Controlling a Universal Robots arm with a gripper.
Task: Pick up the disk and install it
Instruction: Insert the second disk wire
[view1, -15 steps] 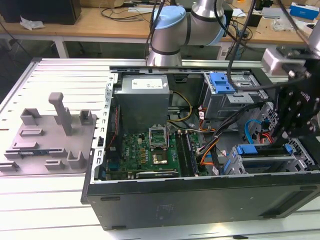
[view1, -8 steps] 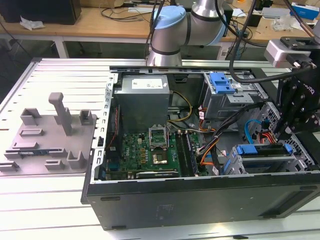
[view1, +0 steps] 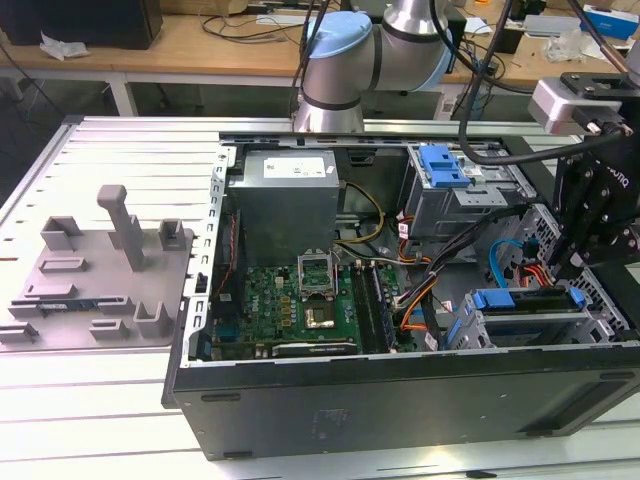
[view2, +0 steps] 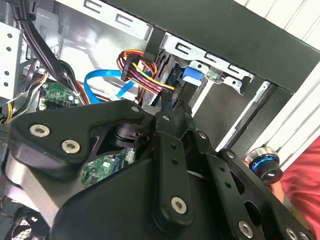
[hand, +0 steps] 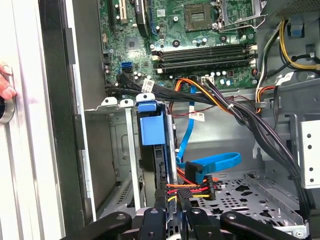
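So the disk (hand: 151, 131) with its blue bracket is sitting edge-up in the drive cage (view1: 530, 325), at the near corner of the open PC case (view1: 400, 400) on the exterior view's right. The gripper (hand: 172, 212) is right at its cabled end, fingers nearly closed around the edge, though I can't tell if it's really clamping. The case lies on a slatted metal table (view1: 90, 400), with a grey fixture (view1: 100, 270) to its left and a cluttered wooden bench (view1: 200, 40) behind.
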